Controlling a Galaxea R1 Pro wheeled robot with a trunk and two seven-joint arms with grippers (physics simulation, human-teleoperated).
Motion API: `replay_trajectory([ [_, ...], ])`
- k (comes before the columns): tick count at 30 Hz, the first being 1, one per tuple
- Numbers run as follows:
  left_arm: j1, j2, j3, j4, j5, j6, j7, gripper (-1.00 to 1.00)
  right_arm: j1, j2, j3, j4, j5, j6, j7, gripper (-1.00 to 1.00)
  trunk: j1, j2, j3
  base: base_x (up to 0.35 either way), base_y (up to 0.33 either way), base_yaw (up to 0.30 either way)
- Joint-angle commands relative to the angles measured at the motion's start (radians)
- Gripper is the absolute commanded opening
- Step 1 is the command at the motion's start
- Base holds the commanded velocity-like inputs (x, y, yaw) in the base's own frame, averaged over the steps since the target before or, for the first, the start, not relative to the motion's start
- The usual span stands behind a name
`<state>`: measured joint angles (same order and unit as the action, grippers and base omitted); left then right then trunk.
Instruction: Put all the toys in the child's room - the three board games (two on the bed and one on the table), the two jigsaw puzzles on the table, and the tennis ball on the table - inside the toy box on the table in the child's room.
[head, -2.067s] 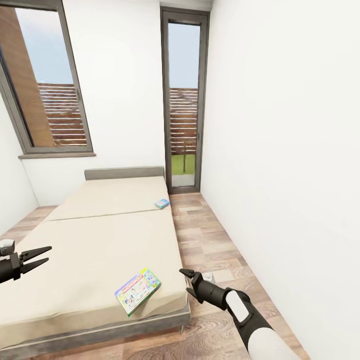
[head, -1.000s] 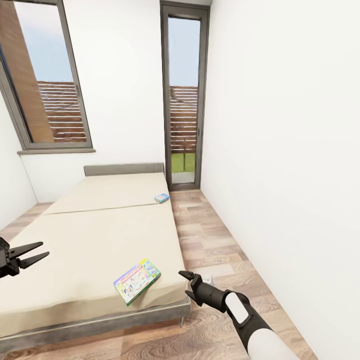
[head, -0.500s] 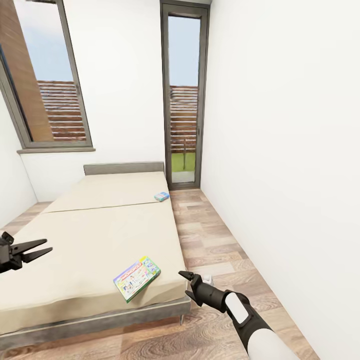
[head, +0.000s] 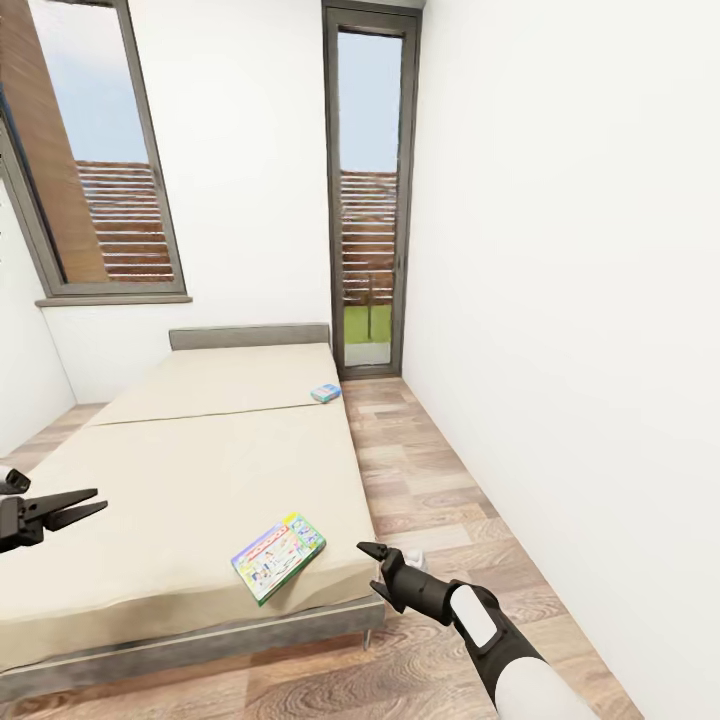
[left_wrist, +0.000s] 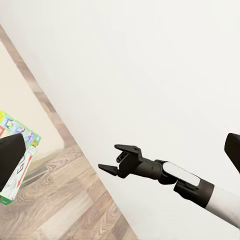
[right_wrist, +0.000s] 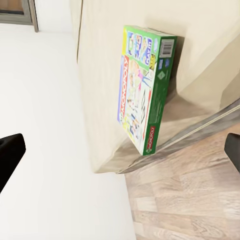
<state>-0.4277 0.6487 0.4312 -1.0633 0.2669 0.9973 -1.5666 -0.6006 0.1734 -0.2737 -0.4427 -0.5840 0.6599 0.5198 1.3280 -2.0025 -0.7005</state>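
White walls frame the bed; a board game lies lower centre, a blue one mid-frame. Left gripper and right gripper both gape, empty.

The word "MONOPOLY" can be read on the green game box lying on the bed near its corner: once in white letters on a red band across the cover, and again on the box's narrow green edge. A barcode label sits on the long side of that box, its digits too small to read. The small blue box far up the bed shows no legible print.
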Motion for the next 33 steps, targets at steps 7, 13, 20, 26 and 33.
replay_trajectory([
  [7,0.007,0.000,0.000,-0.016,0.000,0.022,-0.004,1.00,-0.001,0.001,-0.007,-0.001,0.000,0.006,0.000,1.00,0.000,-0.001,-0.001,0.000,0.169,0.000],
  [13,0.009,0.000,0.000,-0.022,0.000,0.024,-0.004,1.00,-0.001,0.001,-0.007,-0.001,0.000,0.006,-0.001,1.00,0.000,-0.001,-0.001,0.000,0.038,0.000],
  [20,0.009,-0.001,0.000,-0.024,0.000,0.026,-0.004,1.00,-0.001,0.001,-0.007,-0.001,0.000,0.006,-0.001,1.00,0.000,-0.001,-0.001,0.000,0.092,0.000],
  [26,0.009,-0.001,0.001,-0.024,0.000,0.027,-0.004,1.00,-0.001,0.001,-0.007,-0.001,0.000,0.006,-0.001,1.00,0.000,-0.001,-0.001,0.000,0.038,0.000],
  [33,0.009,-0.001,0.001,-0.024,0.000,0.027,-0.004,1.00,-0.001,0.001,-0.007,-0.001,0.000,0.005,-0.001,1.00,0.004,-0.008,-0.004,0.000,0.007,0.000],
])
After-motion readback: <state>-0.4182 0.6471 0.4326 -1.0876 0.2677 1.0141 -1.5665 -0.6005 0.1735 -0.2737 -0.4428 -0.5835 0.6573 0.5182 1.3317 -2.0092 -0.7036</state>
